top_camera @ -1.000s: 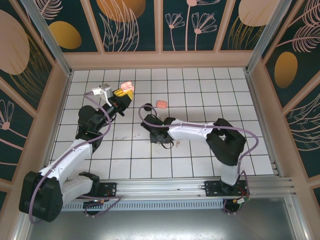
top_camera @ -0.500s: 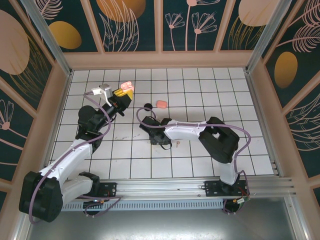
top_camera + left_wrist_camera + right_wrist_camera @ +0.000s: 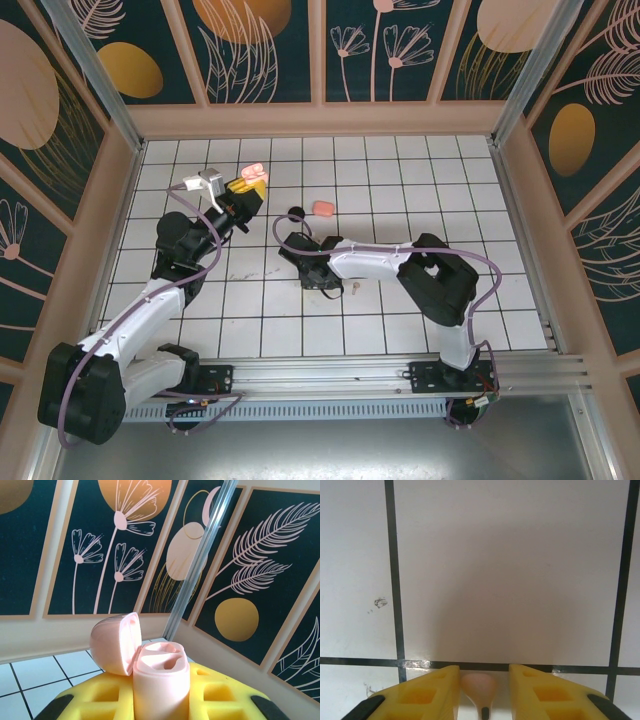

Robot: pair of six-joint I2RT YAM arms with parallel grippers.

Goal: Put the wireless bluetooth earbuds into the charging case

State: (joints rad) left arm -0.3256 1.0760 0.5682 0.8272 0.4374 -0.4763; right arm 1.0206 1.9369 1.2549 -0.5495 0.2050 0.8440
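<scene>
**Top external view.** The left fingers (image 3: 245,185) are clenched on an open peach charging case (image 3: 255,174), held over the far-left part of the tiled table (image 3: 450,180). The right arm (image 3: 370,262) reaches leftward to the table's middle. A pink object (image 3: 322,208) and a small black object (image 3: 296,211) lie just beside each other, between the two arms and towards the far edge.

**Left wrist view.** The case stands upright between the yellow fingers, its lid (image 3: 114,644) hinged open to the left and both sockets vacant.

**Right wrist view.** A pale peach earbud (image 3: 478,686) lies on a tile between the right fingers (image 3: 427,692), close to a grout line. The fingers stand slightly apart. They do not press on the bud.
</scene>
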